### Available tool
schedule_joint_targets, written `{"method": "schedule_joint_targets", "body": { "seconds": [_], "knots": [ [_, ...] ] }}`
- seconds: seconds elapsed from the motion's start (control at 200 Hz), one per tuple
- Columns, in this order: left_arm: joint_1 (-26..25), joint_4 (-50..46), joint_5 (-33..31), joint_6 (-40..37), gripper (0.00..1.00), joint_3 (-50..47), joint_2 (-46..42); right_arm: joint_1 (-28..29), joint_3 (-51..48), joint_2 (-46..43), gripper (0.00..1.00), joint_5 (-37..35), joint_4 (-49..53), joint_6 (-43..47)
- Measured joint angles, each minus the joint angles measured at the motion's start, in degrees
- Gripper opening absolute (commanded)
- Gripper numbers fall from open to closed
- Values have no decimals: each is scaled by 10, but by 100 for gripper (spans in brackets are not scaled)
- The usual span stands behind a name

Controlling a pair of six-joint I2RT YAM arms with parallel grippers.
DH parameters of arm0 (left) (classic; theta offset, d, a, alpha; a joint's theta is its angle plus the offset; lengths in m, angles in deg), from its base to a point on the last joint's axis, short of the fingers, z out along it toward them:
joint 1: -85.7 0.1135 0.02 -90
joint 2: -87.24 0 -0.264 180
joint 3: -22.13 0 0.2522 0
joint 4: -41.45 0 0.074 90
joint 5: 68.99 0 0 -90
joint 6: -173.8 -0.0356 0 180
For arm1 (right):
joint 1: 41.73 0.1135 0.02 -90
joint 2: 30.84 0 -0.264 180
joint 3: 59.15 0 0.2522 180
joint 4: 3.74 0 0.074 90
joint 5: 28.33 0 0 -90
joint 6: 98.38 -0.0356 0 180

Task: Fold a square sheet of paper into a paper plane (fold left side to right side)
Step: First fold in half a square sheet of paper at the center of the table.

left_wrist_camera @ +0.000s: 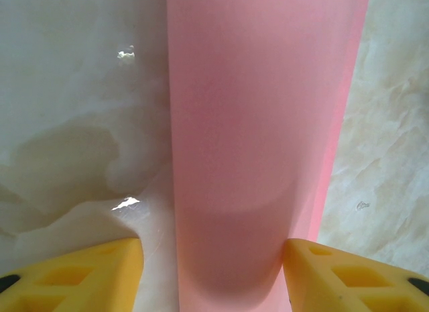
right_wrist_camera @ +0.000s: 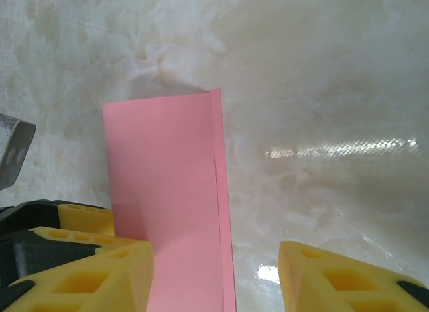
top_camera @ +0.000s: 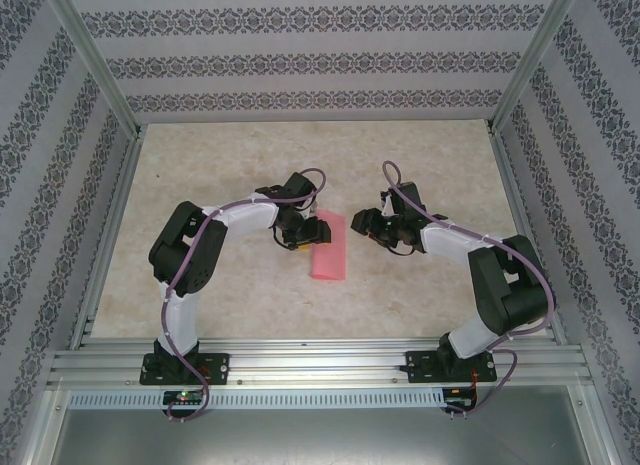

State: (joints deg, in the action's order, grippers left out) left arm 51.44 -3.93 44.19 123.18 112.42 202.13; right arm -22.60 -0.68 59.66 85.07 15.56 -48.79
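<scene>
**Item: square sheet of paper** (top_camera: pixel 328 250). Count: one. It is pink and folded to a narrow rectangle. You find it flat on the table (top_camera: pixel 220 165) at mid-depth, between the two claws.
- Edges: in the right wrist view one long side shows two layers, the lower one peeping out by a sliver. The far short edge is straight.
- Open room: you have bare tabletop on every side of the sheet, broadest toward the back wall.

**Item: left gripper** (top_camera: pixel 296 233). Count: one. The fingers are spread and the sheet runs away between them. One finger may be touching the paper's edge, but the view is too close to settle it.

**Item: right gripper** (top_camera: pixel 366 225). Count: one. The fingers are spread and pinch nothing. Both are over bare table, just right of the paper.

**Surface:** pale, marbled and glossy, with glare spots.

**Room:** three patterned walls (top_camera: pixel 300 65) and an aluminium frame (top_camera: pixel 320 365).
</scene>
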Motion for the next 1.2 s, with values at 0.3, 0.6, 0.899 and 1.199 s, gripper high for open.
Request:
{"method": "schedule_joint_targets", "body": {
  "seconds": [0.3, 0.6, 0.899, 1.199],
  "knots": [
    [-1, -11, -2, 0, 58, 8, 2, 7, 0, 5, 53, 0, 0, -1],
    [-4, -15, -12, 0, 58, 11, 2, 7, 0, 8, 52, 0, 0, -2],
    [-4, -17, -15, 0, 58, 12, 2, 7, 0, 9, 52, 0, -2, -2],
    [-4, -26, -28, 0, 56, 17, 2, 7, 0, 9, 52, 0, -2, -2]
  ]
}}
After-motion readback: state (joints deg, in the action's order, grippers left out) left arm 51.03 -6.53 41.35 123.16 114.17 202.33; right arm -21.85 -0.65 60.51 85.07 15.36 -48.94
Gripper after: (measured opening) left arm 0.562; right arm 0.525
